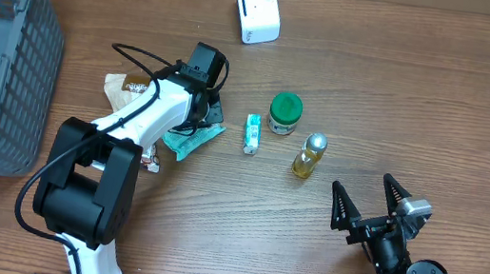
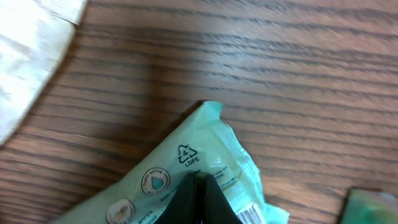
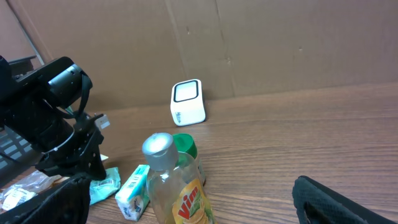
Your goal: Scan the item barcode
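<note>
On the table (image 1: 377,88), left jaws pinch the green packet (image 2: 186,155); right jaws stand wide apart.

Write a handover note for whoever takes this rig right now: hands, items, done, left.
Hands: left hand is shut on the green packet; right hand is open and empty at the near right.
Items: packet sits left of centre beside the brown bag. The scanner stands at the far edge, apart from it. The box, jar and bottle lie mid-table.
Done: packet gripped.
Left: carry the packet to the scanner, barcode towards it.
</note>
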{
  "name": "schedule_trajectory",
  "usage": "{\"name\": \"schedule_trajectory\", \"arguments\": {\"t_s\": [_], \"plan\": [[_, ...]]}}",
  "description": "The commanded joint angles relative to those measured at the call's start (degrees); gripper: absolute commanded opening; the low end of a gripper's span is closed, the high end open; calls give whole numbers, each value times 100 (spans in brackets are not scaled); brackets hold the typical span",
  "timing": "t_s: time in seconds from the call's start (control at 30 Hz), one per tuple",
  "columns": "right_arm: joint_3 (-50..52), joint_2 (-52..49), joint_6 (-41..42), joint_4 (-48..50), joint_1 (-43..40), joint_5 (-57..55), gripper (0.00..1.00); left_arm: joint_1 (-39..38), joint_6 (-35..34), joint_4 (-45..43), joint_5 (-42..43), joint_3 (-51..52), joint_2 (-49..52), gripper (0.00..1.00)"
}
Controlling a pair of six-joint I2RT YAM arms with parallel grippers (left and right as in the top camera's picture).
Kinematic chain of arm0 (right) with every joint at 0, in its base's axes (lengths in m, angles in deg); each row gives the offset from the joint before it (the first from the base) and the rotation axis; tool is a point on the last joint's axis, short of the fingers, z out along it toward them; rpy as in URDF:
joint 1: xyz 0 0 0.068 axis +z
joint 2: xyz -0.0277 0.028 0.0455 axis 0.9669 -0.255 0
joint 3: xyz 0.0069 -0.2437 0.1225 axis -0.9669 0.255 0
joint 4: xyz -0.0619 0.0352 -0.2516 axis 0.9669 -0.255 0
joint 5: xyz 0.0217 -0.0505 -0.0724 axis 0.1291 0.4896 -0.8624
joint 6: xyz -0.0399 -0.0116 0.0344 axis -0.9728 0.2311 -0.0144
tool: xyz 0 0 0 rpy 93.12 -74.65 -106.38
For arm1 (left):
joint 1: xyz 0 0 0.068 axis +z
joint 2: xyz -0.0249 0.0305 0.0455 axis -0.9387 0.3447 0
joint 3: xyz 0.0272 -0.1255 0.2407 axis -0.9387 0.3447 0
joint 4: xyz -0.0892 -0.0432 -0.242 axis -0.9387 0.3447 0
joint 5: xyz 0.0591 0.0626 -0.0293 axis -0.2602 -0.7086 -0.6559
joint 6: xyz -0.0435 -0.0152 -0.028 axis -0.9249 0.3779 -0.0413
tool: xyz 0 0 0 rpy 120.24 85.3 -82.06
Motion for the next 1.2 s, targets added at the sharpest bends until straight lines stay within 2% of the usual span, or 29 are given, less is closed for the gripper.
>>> {"name": "schedule_trajectory", "arguments": {"t_s": [0.0,0.2,0.3,0.7,0.83,1.0,1.17], "plan": [[59,28,-42,28,46,-52,100,-105,127,42,660,-74,122,4],[59,28,-42,28,46,-50,100,-122,238,411,1211,-74,122,4],[59,28,-42,28,46,-52,100,-122,247,778,1255,-74,122,4],[59,31,-42,28,46,-52,100,-105,1102,2181,1292,-87,11,4],[59,28,-42,28,46,-52,100,-107,1137,2277,1215,-87,-376,4],[59,28,-42,28,46,-50,100,-107,802,1996,824,-87,-1021,4],[59,28,-42,28,46,-50,100,-107,629,1919,723,-85,-951,4]]}}
